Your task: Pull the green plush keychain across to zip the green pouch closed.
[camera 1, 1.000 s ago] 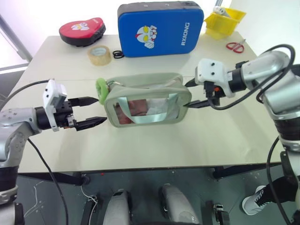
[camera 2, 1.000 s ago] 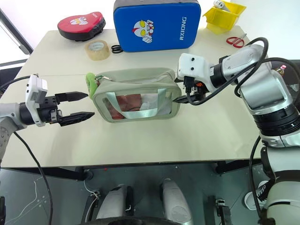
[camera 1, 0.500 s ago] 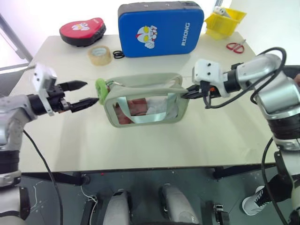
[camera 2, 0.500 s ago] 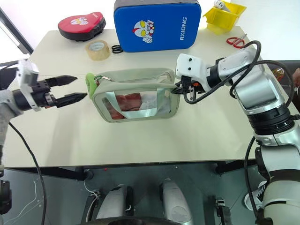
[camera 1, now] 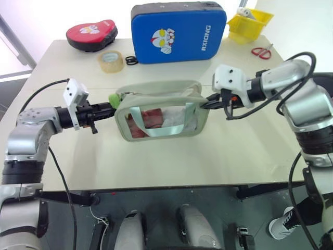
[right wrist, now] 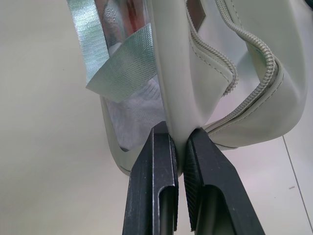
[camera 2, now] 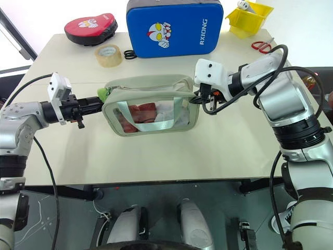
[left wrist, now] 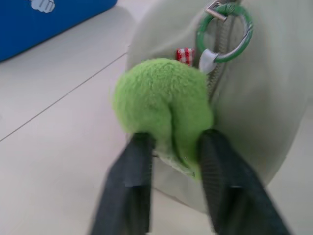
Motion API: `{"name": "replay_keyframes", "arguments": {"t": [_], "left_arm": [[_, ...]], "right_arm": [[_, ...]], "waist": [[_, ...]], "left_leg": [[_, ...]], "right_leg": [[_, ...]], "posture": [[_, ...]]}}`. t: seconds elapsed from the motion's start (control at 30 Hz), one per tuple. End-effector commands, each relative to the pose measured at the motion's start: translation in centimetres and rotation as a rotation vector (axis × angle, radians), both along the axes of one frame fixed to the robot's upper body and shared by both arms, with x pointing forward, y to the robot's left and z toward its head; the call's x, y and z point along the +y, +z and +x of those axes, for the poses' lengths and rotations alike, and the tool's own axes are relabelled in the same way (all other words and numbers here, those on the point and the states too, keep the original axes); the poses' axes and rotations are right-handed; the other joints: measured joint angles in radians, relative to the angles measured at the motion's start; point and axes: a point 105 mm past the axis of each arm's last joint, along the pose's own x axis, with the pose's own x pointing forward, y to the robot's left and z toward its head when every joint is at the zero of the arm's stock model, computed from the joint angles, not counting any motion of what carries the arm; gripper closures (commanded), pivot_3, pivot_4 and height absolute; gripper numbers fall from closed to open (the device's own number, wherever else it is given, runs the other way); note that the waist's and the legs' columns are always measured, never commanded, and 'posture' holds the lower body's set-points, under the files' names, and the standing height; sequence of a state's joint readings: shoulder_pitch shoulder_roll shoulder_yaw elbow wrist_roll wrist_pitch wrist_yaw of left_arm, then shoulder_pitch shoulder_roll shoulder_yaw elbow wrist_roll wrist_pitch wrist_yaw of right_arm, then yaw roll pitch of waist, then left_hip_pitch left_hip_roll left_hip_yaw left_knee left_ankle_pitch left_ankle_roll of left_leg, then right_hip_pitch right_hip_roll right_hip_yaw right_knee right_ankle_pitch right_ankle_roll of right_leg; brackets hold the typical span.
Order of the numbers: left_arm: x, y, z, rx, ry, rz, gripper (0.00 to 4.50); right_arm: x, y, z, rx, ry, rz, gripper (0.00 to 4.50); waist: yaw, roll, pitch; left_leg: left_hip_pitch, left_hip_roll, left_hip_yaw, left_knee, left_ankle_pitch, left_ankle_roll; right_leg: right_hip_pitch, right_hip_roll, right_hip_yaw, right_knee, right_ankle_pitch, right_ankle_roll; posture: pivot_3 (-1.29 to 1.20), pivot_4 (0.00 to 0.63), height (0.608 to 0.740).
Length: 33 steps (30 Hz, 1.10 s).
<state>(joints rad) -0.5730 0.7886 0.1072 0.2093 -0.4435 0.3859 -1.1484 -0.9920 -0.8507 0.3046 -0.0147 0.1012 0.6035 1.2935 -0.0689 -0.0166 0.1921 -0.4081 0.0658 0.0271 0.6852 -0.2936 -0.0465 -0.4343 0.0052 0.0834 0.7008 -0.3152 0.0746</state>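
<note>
- Two tools engaged, one at each end of the green pouch [camera 1: 162, 110], which lies mid-bench with its long axis running left-right across my view, clear window panel facing me, zipper line along the top.
- Left tool [left wrist: 173, 147] is pinched on the green plush keychain [left wrist: 161, 105] at the pouch's left end; the plush sits squeezed between the two fingers [left wrist: 134, 176], with its green ring link [left wrist: 226, 32] leading on to the zipper.
- Right tool [right wrist: 178, 147] is clamped on the fabric edge at the pouch's right end.
- Zipper looks open at the right end in the right wrist view.
- Behind the pouch, well apart: tape roll [camera 1: 110, 61], blue case [camera 1: 178, 31], red pad [camera 1: 91, 34], yellow bin [camera 1: 248, 23], scissors [camera 1: 260, 51]. Bench [camera 1: 156, 161] in front is bare.
</note>
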Motion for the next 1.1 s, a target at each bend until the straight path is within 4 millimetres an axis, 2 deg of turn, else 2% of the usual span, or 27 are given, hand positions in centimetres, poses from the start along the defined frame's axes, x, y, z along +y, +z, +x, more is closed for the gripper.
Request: {"name": "replay_keyframes", "arguments": {"t": [0.03,0.23,0.4,0.47,0.53,0.67,0.8,0.9,1.1], "left_arm": [[0.5,1.2,0.2,-0.050,0.016,0.016,4.46],[1.3,2.3,0.2,-0.071,0.044,0.029,4.46],[1.3,6.4,-1.1,-0.064,-0.018,-0.111,4.46],[0.3,8.7,-1.6,-0.075,-0.083,-0.191,4.46],[-0.7,9.8,-1.7,-0.081,-0.131,-0.226,4.46],[-4.9,8.7,-1.3,-0.068,-0.242,-0.140,4.46],[-6.9,8.1,-1.0,-0.021,-0.307,-0.127,4.46],[-7.4,7.5,-0.9,0.031,-0.330,-0.113,3.28],[-6.5,7.3,-0.2,0.012,-0.281,-0.073,0.11]], "right_arm": [[0.2,1.4,-0.3,-0.055,0.012,0.015,4.50],[0.3,1.4,-0.1,-0.056,0.010,0.022,4.50],[0.4,1.3,-0.1,-0.053,0.008,0.022,4.50],[0.4,1.2,-0.2,-0.050,0.010,0.023,4.50],[0.5,1.1,-0.1,-0.052,0.014,0.022,4.50],[0.7,1.0,0.0,-0.054,0.017,0.026,4.50],[0.8,0.9,0.1,-0.052,0.017,0.030,4.50],[0.8,0.6,0.1,-0.050,0.017,0.025,4.50],[1.1,0.6,0.0,-0.051,0.016,0.030,4.50]], "waist": [[0.000,0.000,0.000],[-0.001,0.000,0.000],[0.000,0.000,0.000],[0.001,0.000,0.000],[0.001,0.000,0.000],[0.003,0.000,0.000],[0.000,0.000,0.000],[-0.001,0.000,0.000],[0.000,0.000,0.000]], "left_leg": [[0.000,0.000,0.000,0.000,0.000,0.000],[0.000,0.000,0.000,0.000,0.000,0.000],[0.000,0.000,0.000,0.000,0.000,0.000],[0.000,0.000,0.000,0.000,0.000,0.000],[0.000,0.000,-0.001,0.001,0.000,0.000],[0.000,-0.001,-0.001,0.001,0.000,0.000],[0.000,-0.001,-0.001,0.001,0.001,-0.002],[0.000,0.000,-0.001,0.001,0.001,-0.002],[0.000,0.000,-0.002,0.001,0.001,-0.002]], "right_leg": [[0.000,0.000,0.000,0.000,0.000,0.000],[0.000,0.000,0.000,0.000,0.000,0.000],[0.000,0.000,0.000,0.001,0.000,0.000],[0.000,0.000,0.000,0.001,0.000,0.000],[0.000,0.000,-0.001,0.001,0.000,0.000],[0.001,0.000,-0.001,0.001,0.000,0.000],[0.001,0.000,-0.001,0.001,0.000,0.000],[0.001,0.001,-0.001,0.001,0.000,0.000],[0.001,0.001,-0.001,0.001,0.000,0.000]], "posture": [[0.00,0.150,0.737],[0.00,0.150,0.737],[0.00,0.150,0.737],[0.00,0.150,0.737],[0.00,0.150,0.737],[0.00,0.150,0.737],[0.00,0.150,0.737],[0.00,0.150,0.737],[0.00,0.150,0.737]]}}
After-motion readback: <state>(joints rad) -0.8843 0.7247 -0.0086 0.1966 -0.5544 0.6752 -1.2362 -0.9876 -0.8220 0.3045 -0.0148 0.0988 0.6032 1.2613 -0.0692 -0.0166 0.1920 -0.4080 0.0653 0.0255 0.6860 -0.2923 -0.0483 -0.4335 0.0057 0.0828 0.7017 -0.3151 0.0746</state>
